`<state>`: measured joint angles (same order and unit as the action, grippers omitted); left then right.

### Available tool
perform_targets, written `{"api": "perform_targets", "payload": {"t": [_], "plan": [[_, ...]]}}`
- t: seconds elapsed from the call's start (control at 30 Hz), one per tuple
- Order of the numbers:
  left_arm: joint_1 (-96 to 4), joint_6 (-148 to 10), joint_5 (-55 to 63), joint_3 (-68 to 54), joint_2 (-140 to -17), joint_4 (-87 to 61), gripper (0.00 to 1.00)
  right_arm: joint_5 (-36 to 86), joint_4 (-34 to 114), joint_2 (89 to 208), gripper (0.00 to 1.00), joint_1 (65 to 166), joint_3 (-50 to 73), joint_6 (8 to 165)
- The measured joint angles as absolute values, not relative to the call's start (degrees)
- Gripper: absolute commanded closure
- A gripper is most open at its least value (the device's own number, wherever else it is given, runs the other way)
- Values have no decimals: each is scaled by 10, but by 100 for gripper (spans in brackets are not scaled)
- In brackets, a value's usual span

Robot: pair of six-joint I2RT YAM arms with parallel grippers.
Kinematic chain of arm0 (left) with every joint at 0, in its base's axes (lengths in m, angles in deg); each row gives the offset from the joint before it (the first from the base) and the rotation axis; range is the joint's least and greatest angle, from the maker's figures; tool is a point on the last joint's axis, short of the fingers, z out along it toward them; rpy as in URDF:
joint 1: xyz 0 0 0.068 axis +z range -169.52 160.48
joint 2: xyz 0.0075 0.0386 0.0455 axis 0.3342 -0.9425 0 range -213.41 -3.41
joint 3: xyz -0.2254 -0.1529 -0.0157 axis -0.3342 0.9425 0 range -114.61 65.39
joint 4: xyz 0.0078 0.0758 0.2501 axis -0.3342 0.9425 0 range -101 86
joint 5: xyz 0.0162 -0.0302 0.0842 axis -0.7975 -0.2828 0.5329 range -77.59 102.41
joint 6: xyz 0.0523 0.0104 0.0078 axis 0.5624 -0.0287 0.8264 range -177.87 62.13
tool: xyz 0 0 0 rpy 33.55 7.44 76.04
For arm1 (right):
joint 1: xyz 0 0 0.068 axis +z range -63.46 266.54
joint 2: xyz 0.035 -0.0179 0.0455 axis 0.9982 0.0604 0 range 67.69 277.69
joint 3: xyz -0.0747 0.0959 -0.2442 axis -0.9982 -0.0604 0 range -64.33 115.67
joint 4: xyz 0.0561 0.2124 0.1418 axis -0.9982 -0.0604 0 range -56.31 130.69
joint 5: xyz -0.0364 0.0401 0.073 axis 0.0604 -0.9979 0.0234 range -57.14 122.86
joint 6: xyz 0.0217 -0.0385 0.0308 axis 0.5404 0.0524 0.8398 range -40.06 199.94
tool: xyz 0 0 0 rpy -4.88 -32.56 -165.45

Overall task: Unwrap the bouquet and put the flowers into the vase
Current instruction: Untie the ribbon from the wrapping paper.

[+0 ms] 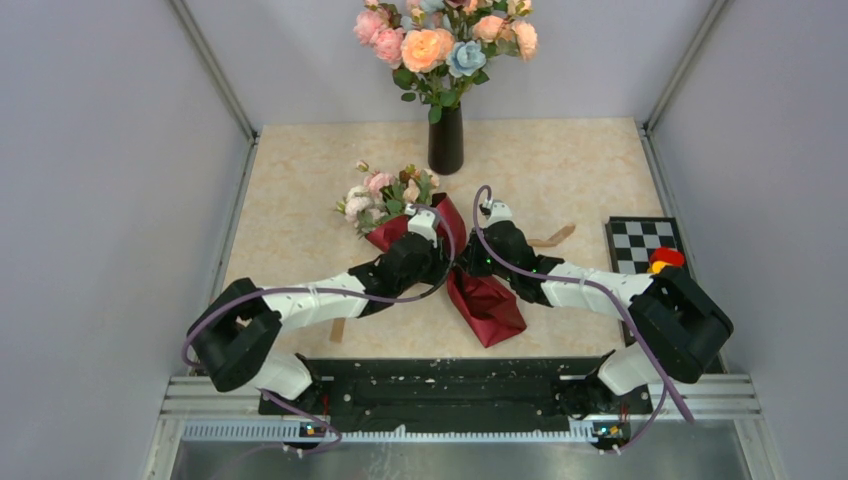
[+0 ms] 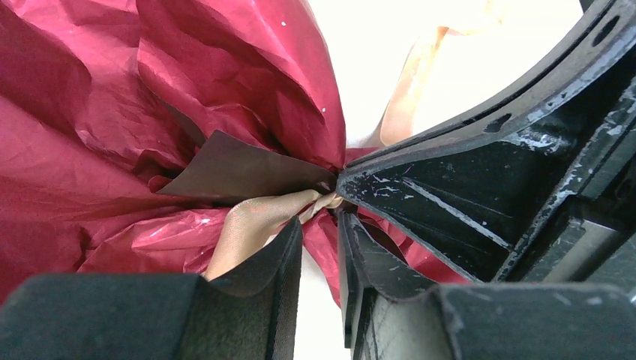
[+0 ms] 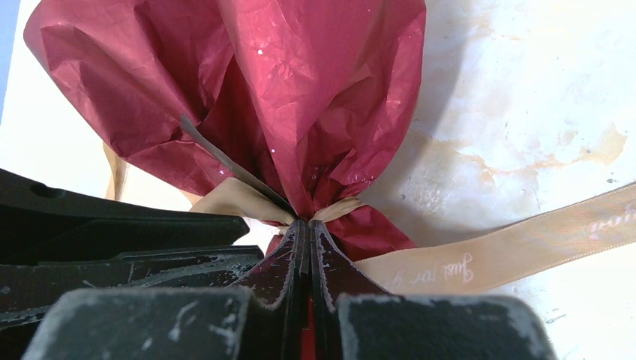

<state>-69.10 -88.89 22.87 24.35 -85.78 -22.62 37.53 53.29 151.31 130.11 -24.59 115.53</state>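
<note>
One bouquet (image 3: 285, 90), right tool (image 3: 305, 225) clenched on its neck, left tool (image 2: 319, 223) slightly parted beside ribbon (image 3: 487, 259), vase (image 1: 446, 140) behind

The left arm (image 1: 310, 295) and right arm (image 1: 590, 285) stretch low from the desk's (image 1: 300, 200) near edge, tips meeting mid-desk. The left gripper (image 2: 319, 219) has its jaws narrowly apart, while the right gripper (image 3: 306, 223) is pressed fully together.

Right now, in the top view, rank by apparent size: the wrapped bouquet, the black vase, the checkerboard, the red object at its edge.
1. bouquet
2. checkerboard, though partly covered
3. vase
4. red object
</note>
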Motion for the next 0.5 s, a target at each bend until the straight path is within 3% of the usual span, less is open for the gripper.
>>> {"api": "perform_targets", "payload": {"t": [0.5], "plan": [[-691, -864, 225, 243, -895, -243, 72, 372, 533, 1513, 100, 1301, -246, 1155]]}}
